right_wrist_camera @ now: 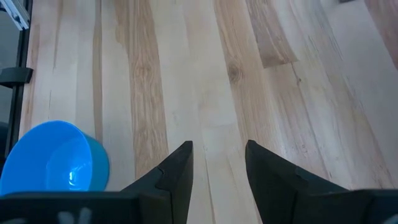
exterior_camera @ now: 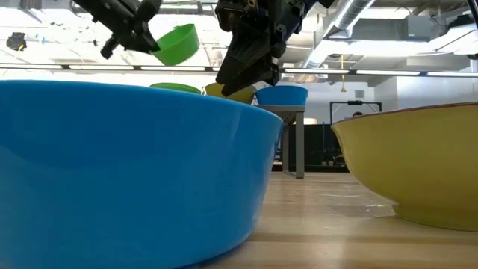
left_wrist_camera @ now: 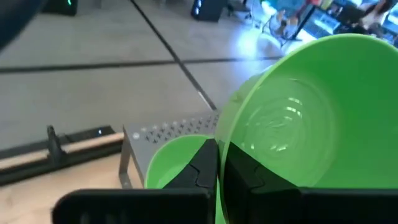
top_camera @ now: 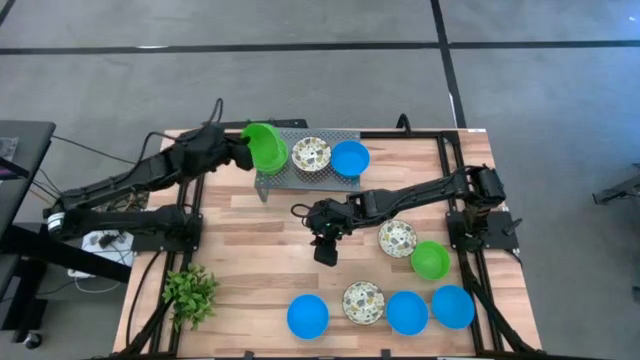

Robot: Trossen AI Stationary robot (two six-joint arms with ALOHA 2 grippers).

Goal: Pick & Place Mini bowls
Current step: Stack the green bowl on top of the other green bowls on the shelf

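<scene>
From above, the left gripper (top_camera: 243, 152) pinches the rim of a green bowl (top_camera: 265, 147) over the end of the metal rack (top_camera: 305, 180). It should lower the bowl level before letting go.

Down low, that bowl hangs tilted above the rack. A big blue bowl (exterior_camera: 127, 172) hides the left part of the table.

The left wrist view shows another green bowl (left_wrist_camera: 177, 165) on the rack, partly hidden.

The right gripper (right_wrist_camera: 217, 163), partly open and empty, hovers away from the rack.

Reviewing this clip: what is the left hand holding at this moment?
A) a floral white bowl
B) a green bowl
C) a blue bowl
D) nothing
B: the left hand is shut on the rim of a green bowl, held tilted over the metal rack.
</scene>
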